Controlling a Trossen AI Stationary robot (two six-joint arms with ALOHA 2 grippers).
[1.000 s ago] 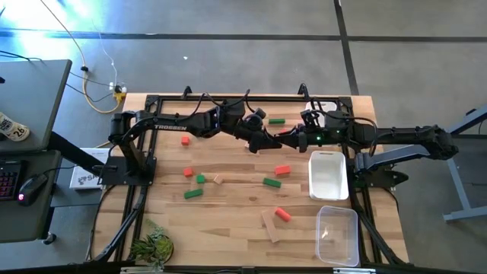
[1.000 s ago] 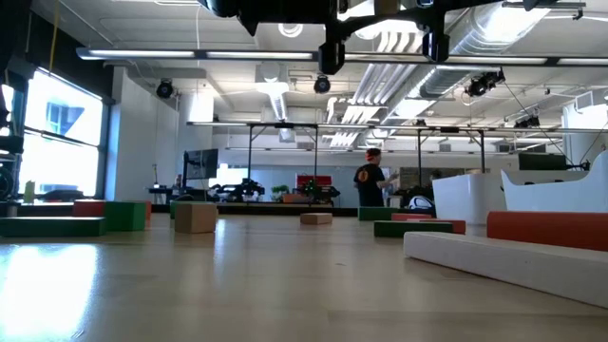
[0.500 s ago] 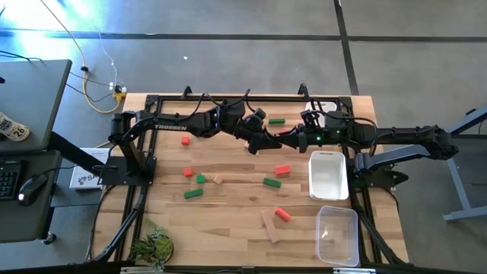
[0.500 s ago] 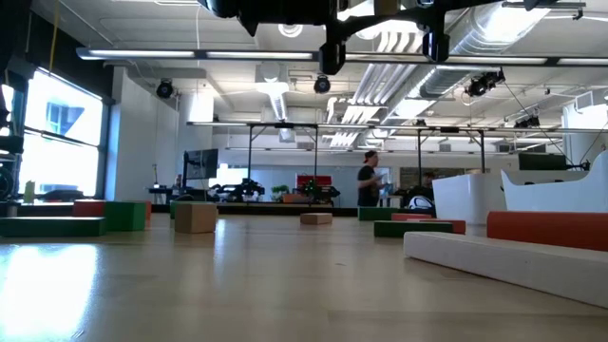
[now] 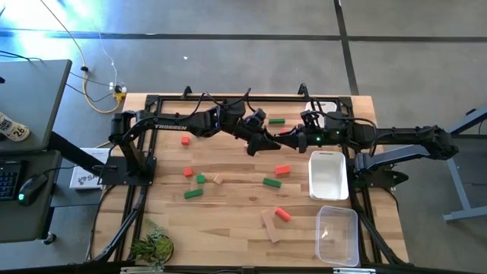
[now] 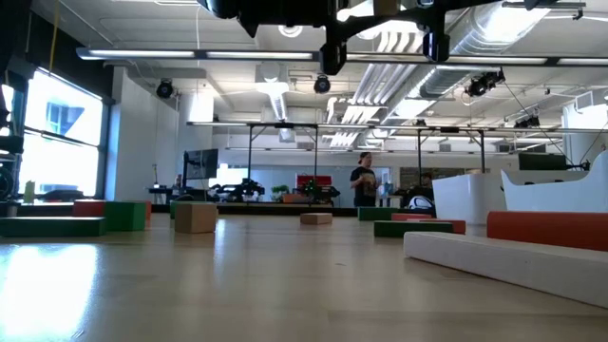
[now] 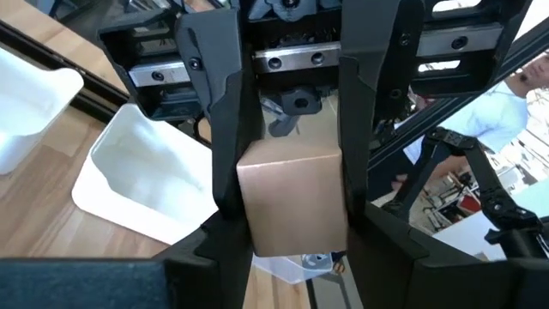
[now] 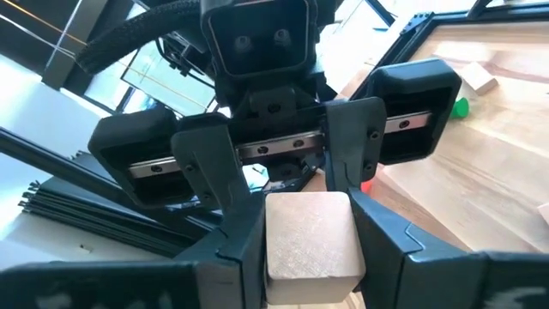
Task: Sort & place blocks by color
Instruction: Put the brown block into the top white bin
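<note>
Both grippers meet nose to nose above the far middle of the table, the left gripper [image 5: 262, 140] from the left and the right gripper [image 5: 283, 138] from the right. Between them is one plain tan cube [image 7: 292, 197], also in the right wrist view [image 8: 309, 236]; the arms hide it in the high view. Each gripper is shut on this cube. The other blocks lie flat on the table: red [image 5: 282, 170], green [image 5: 272, 182], a tan bar [image 5: 270, 226], and several more to the left [image 5: 192, 193]. My left gripper [image 7: 292, 236] pinches the tan cube between its two fingers, one on each of its opposite side faces [image 7: 250, 206]. The fingers come level from the table's left. The cube is lifted clear of the table. My right gripper [image 8: 310, 253] pinches the same tan cube between its two fingers on opposite side faces [image 8: 276, 240]. It reaches in level from the table's right, facing the left gripper. The cube hangs in the air between the two.
A white tray [image 5: 328, 173] sits at the right, with a clear tray [image 5: 338, 234] nearer the front edge. A green block [image 5: 276, 120] lies at the far edge, a small plant [image 5: 152, 247] at the near left corner. A person walks in the room behind [image 6: 363, 185].
</note>
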